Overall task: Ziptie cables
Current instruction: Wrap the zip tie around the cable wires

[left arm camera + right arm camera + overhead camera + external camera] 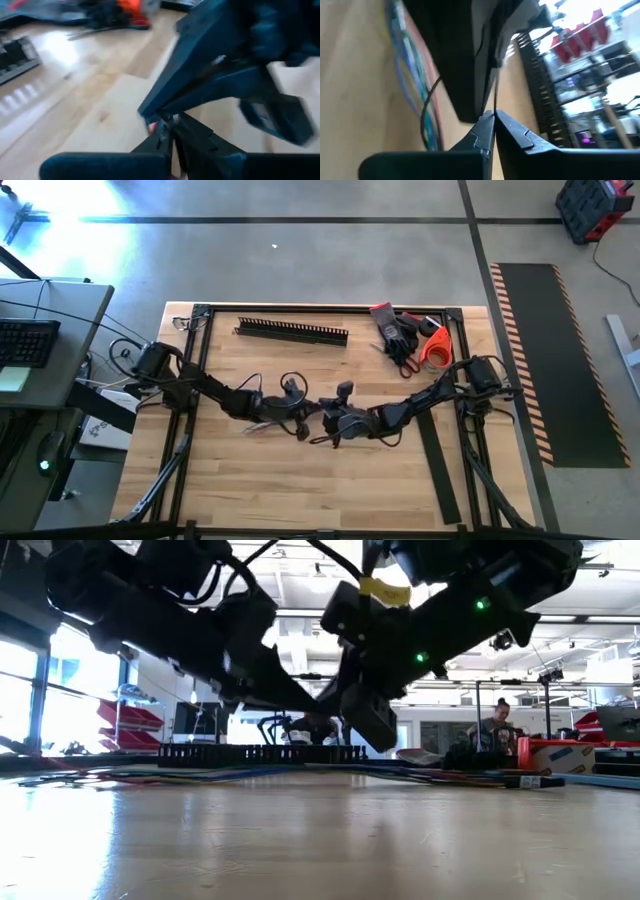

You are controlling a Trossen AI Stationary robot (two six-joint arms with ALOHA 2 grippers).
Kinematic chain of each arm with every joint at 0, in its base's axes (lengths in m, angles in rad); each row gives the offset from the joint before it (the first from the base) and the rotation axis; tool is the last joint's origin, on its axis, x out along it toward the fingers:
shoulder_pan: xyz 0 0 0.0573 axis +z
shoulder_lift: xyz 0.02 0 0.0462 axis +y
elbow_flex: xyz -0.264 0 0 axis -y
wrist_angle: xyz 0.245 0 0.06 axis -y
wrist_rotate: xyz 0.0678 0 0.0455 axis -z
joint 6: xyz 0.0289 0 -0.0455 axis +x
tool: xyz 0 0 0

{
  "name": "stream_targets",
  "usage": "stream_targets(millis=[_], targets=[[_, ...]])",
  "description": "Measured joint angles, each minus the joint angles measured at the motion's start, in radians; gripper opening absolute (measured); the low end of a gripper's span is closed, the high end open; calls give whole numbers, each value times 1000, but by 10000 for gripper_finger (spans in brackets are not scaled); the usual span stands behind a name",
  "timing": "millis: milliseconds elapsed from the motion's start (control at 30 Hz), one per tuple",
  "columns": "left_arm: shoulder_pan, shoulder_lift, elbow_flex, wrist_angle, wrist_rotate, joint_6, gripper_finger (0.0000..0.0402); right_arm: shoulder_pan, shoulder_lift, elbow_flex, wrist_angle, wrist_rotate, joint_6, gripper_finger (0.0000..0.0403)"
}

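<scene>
Wooden desk [300,480] carries both my tools, nose to nose at its middle. From above, the arms cover most of the cables [262,426]; only pale ends show under the left tool [300,418]. My right wrist view shows coloured strands there instead. Left tool is clenched, and I can't make out on what; right tool [330,420] is clenched too. Open wood lies toward the near edge; the slotted duct [291,331] sits well apart.

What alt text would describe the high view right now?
Two dark robot arms meet at the middle of the light wooden table, left gripper and right gripper shut, over thin grey cables. A black comb-toothed duct lies at the far edge.
</scene>
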Motion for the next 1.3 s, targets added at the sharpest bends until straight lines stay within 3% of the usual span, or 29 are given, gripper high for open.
stream_targets(millis=[233,400,667,867,1100,1300], targets=[[-1,-119,1,-202,162,21,67,-2,0,-38,41,-54,39,0],[-2,-223,1,-450,178,31,108,-36,0,-115,165,-146,17,0],[2,-212,1,-408,150,236,117,-139,0,-136,244,-378,-140,11],[4,-212,1,-383,54,333,117,-175,1,-136,220,-434,-175,107],[40,-211,-13,-385,68,412,117,-160,-26,-136,217,-394,-276,250],[64,-201,-13,-384,131,426,117,-84,-34,-136,208,-273,-288,279]])
